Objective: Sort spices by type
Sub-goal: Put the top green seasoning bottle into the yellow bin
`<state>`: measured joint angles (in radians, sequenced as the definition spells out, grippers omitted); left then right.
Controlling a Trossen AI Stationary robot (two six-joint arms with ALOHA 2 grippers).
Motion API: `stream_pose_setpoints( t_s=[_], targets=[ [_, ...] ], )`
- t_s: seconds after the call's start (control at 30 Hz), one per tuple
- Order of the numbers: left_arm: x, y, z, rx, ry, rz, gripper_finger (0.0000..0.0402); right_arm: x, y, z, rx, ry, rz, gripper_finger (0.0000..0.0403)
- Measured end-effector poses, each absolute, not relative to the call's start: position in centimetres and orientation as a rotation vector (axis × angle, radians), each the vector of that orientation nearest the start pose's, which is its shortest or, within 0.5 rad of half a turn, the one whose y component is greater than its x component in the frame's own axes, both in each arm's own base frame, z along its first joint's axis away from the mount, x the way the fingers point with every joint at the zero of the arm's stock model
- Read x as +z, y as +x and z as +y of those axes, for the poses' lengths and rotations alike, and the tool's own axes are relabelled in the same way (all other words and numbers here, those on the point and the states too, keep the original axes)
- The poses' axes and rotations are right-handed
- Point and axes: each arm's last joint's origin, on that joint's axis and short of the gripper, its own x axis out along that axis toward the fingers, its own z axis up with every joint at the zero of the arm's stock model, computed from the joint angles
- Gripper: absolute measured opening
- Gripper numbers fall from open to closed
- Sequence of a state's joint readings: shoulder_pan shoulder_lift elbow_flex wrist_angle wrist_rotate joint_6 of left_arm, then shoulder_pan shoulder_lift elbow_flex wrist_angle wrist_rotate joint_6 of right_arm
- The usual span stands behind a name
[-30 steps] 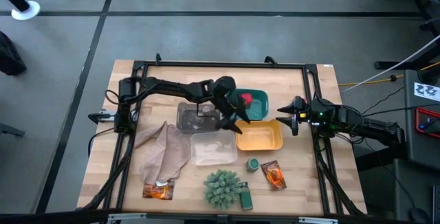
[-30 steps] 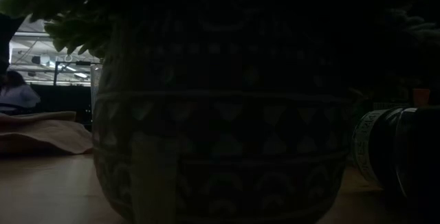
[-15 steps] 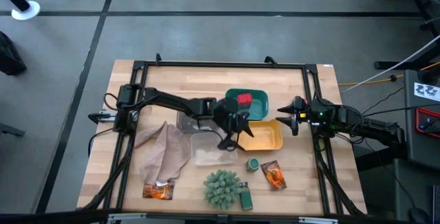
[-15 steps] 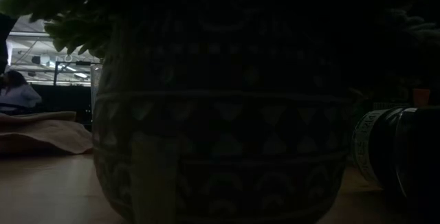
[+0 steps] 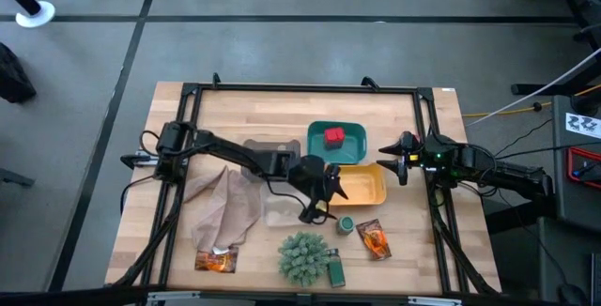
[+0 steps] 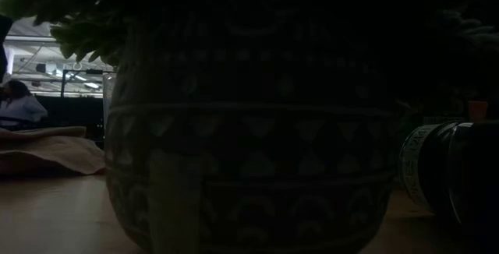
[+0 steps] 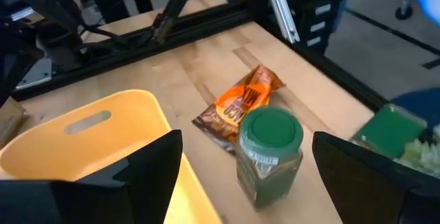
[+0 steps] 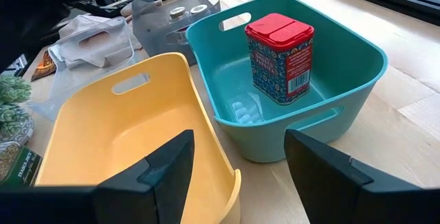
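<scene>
Reaching w/ left end effector (image 7: 240,183), fingers spread wide, holding nothing, straight toward upright green jar (image 7: 268,155) standing just ahead betw. them, sachet (image 7: 240,107) right behind it, yellow tray (image 7: 89,141) beside. Right end effector (image 5: 387,157) waiting farther off, well apart from jar, also open and empty.

Robot lab, framed workbench (image 5: 282,99), floor cables (image 5: 512,111)

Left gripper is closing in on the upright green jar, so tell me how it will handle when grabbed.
The green jar looks rigid, so the open left gripper probably can pinch it firmly. It stands taller than wide, so a nudge may tip it. Its flat sides suggest it would lie still rather than roll if toppled.
</scene>
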<state>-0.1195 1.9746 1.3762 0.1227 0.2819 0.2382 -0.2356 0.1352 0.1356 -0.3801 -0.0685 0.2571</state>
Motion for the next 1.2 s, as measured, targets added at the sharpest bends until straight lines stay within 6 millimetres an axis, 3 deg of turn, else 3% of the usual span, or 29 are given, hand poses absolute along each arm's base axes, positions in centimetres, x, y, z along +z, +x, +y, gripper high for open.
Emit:
stream_pose_setpoints(
  t_s=[0.33, 0.77, 1.2],
  targets=[
    [18.3, 44.8, -9.0, -0.367, 0.116, 0.471, 0.0310, 16.5, 9.1, -2.0, -0.211, 0.309, 0.340, 0.0227],
    [14.3, 46.0, -9.4, -0.333, 0.067, 0.474, 0.0310, 16.4, 9.1, -2.0, -0.211, 0.309, 0.342, 0.0227],
    [14.9, 46.3, -9.5, -0.321, 0.065, 0.394, 0.0310, 16.4, 9.1, -2.0, -0.212, 0.311, 0.341, 0.0227]
  ],
)
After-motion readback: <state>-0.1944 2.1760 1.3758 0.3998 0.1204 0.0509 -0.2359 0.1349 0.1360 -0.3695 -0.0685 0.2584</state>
